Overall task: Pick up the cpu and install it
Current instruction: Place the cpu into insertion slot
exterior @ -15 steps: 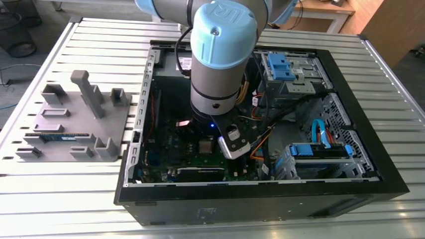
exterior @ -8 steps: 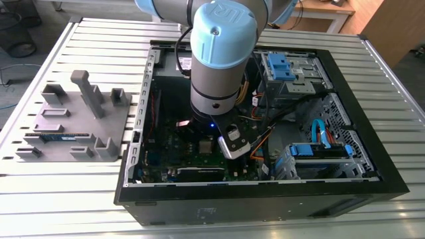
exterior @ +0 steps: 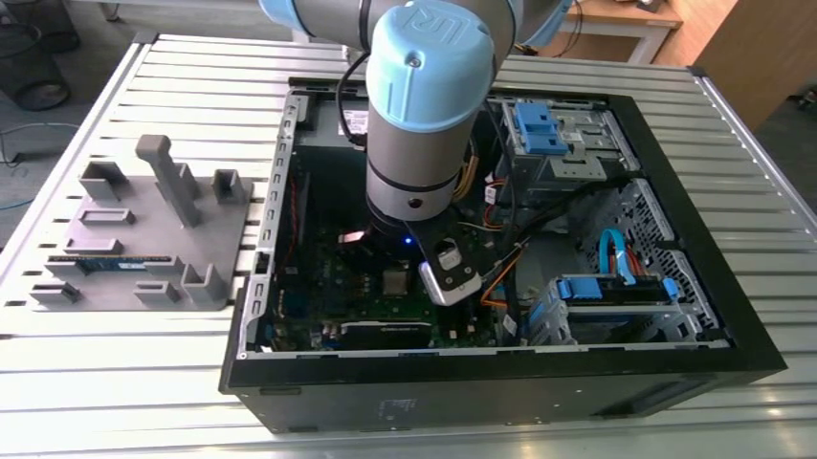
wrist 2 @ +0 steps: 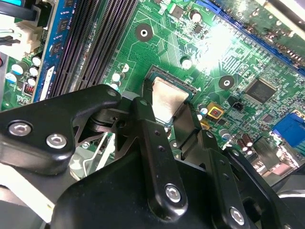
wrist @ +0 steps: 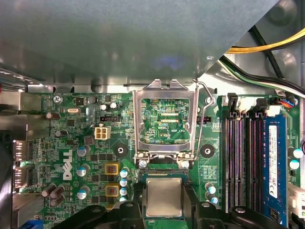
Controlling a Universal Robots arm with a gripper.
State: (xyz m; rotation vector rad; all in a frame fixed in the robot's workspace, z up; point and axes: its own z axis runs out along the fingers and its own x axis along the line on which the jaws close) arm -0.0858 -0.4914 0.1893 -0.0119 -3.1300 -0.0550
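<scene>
motherboard (wrist: pixel 71 143) below; cpu (wrist: pixel 163 198) pinched in claw (wrist: pixel 163 192)

case: black PC case (exterior: pixel 511 397), open side up, on a slatted metal table (exterior: pixel 102 382)
motherboard (wrist: pixel 71 129): green, on the case floor
socket frame (wrist: pixel 138 124): silver, inside the case, flipped open (board shows through its window)
memory slots (wrist: pixel 238 157): inside the case beside the frame, one blue module (wrist: pixel 273 162) seated
drive bays (exterior: pixel 542 129): blue tabs, case side at the exterior view's right
cables (wrist: pixel 267 47): yellow and black, inside the case
fixture tray (exterior: pixel 128 239): grey, outside the case at the exterior view's left, memory stick (exterior: pixel 115 260) lying in it
</scene>
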